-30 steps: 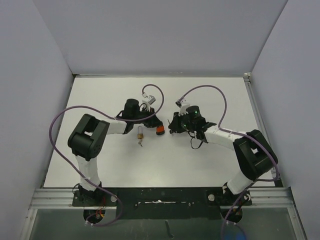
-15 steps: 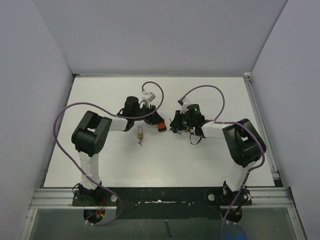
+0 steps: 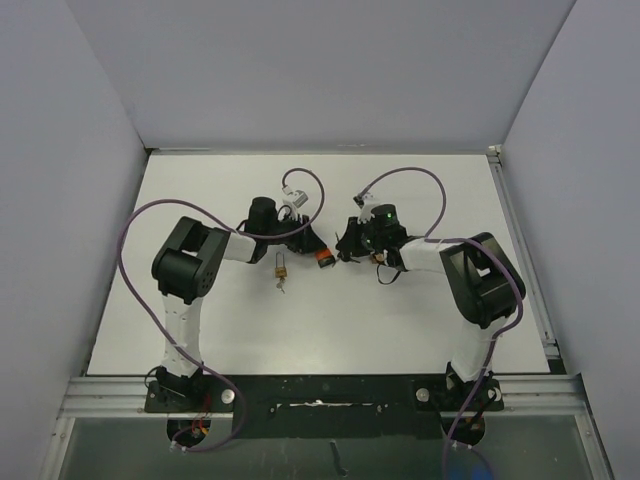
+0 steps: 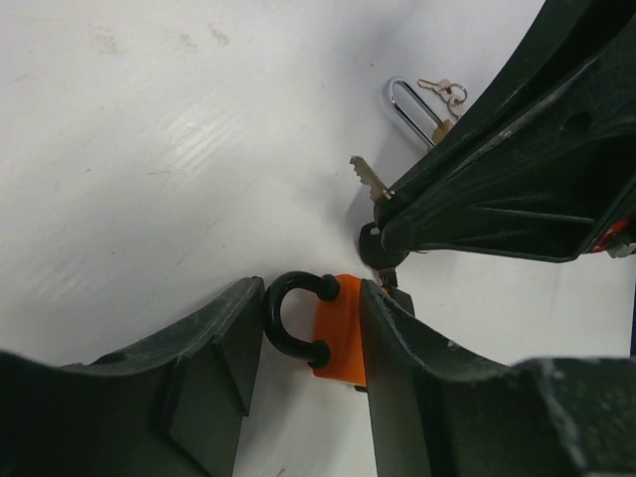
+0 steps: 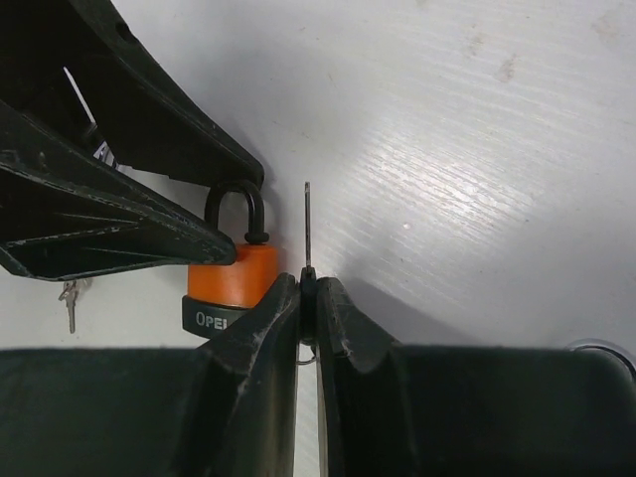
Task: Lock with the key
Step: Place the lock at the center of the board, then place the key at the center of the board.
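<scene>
An orange padlock point(image 4: 341, 331) with a black shackle point(image 4: 288, 316) lies on the white table between my left gripper's point(image 4: 308, 298) fingers, which are opening around its body and shackle. In the top view the padlock point(image 3: 324, 258) sits between the two grippers. My right gripper point(image 5: 308, 288) is shut on a small key point(image 5: 307, 224) whose blade points forward, just right of the padlock point(image 5: 236, 275) and beside it, not in it. The left wrist view shows the key tip point(image 4: 369, 179) sticking out of the right gripper.
A brass padlock point(image 3: 281, 268) with a silver shackle point(image 4: 409, 107) and a small ring of keys point(image 4: 443, 92) lies on the table just left of the grippers. White walls enclose the table on three sides.
My right gripper has moved left with the key, closer to the orange padlock. My left arm has shifted slightly, still on the padlock.
</scene>
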